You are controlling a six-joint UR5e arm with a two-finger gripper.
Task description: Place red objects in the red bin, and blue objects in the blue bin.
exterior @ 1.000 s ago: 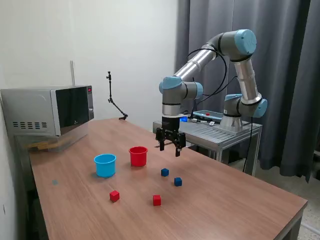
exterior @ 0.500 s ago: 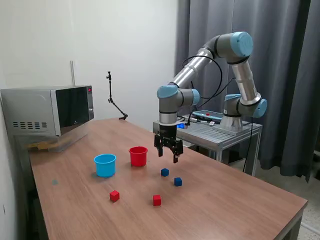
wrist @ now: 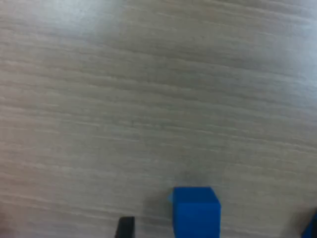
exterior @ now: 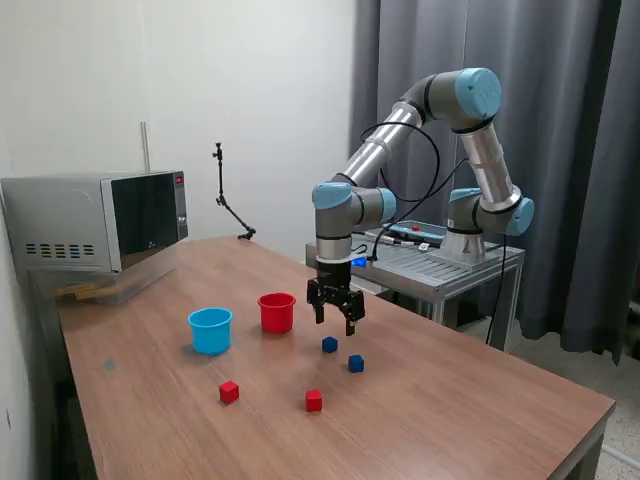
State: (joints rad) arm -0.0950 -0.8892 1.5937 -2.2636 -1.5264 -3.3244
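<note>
1. A wooden table [exterior: 470, 400] is shown with a grey and light blue robot arm [exterior: 470, 140] reaching over it. Over the last second the black two-finger gripper [exterior: 335, 318] has been lowered, so that it now hangs just above a small dark blue cube [exterior: 329, 344].

2. The jaws are seen apart and empty; nothing is held between them.

3. In the wrist view, that blue cube [wrist: 196, 212] is seen close on the wood grain, with a dark fingertip [wrist: 126, 228] just beside it. No contact is visible.

4. A second dark blue cube [exterior: 356, 363] lies near the first. 2 small solid red cubes [exterior: 314, 400] [exterior: 229, 391] lie nearer the table's front edge.

5. A small round red plastic cup [exterior: 277, 312] and a small round light blue plastic cup [exterior: 210, 330] stand side by side. No cube can be seen in either, though their insides are not fully shown.

6. The change is judged to be an approach for a first pick. All 4 cubes are still on the table, so the sorting is judged barely begun.
</note>
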